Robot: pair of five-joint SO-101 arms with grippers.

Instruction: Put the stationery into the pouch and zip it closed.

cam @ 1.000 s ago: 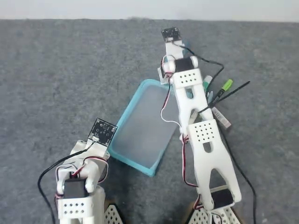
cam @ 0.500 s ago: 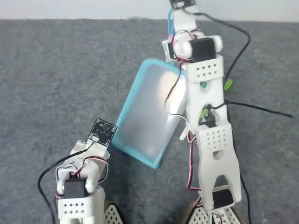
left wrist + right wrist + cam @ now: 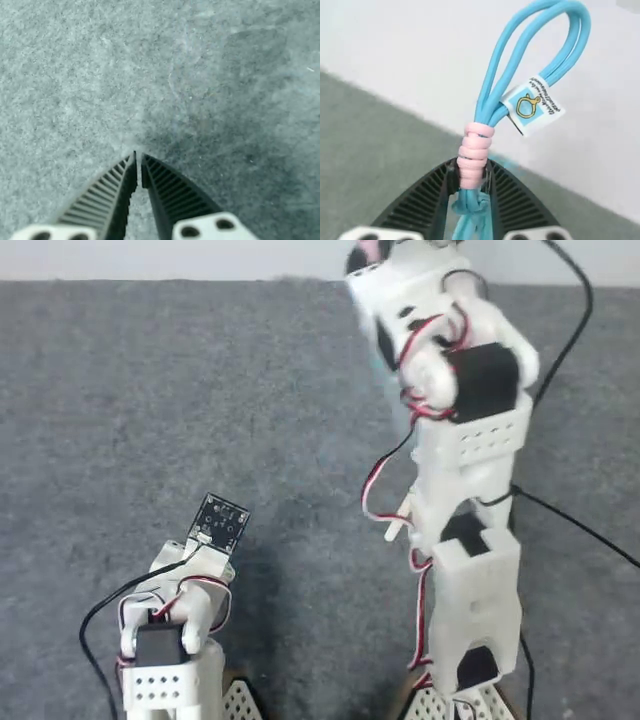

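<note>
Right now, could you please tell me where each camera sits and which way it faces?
High view: fixed above, looking down on the grey table; left arm low, right arm raised.
Left wrist view: on the left wrist, facing down at the table; left gripper shut.
Right wrist view: on the right wrist, facing the white wall; right gripper shut on the blue cord loop.
Shared: high and right wrist views both show the wall.

Grey counter [image 3: 140, 400], felt-like nap, runs from the lower edge of the high view up to a straight seam near the top. Pale plain wall [image 3: 150, 258] forms a narrow strip along the top edge. Right wrist view: wall across the upper part, counter at lower left.
</note>
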